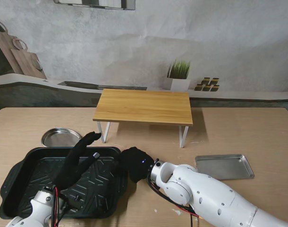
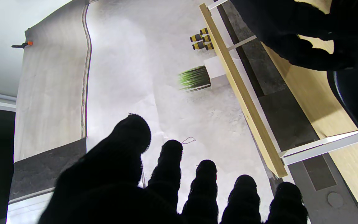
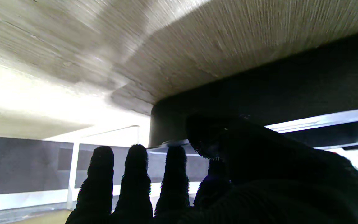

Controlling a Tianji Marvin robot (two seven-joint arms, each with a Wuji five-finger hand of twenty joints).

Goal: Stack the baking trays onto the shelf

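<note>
Nearest us, at the lower left of the stand's frame, lies the black baking tray [image 1: 26, 182], large and deep, resting on the desk [image 1: 248, 127]. Our left robot hand [image 1: 78, 161] hovers over its middle with fingers spread, holding nothing. Our right robot hand [image 1: 134, 163] is at the tray's right rim [image 1: 119, 158]; its wrist view shows fingers [image 3: 174, 174] beside the dark wall, but we cannot tell whether they actually pinch it.

Outward, a round metal pan [image 1: 60, 137] sits just beyond the tray's far edge, and a flat silver tray [image 1: 224, 166] lies at right center. The wooden shelf [image 1: 144, 106] stands at frame center, its top bare.

In our judgement, a one-sided grip on so broad a tray could let it tip or slip on lifting, and it could catch the shelf's white legs [image 1: 183, 136].

We can read no brand, label or writing.
</note>
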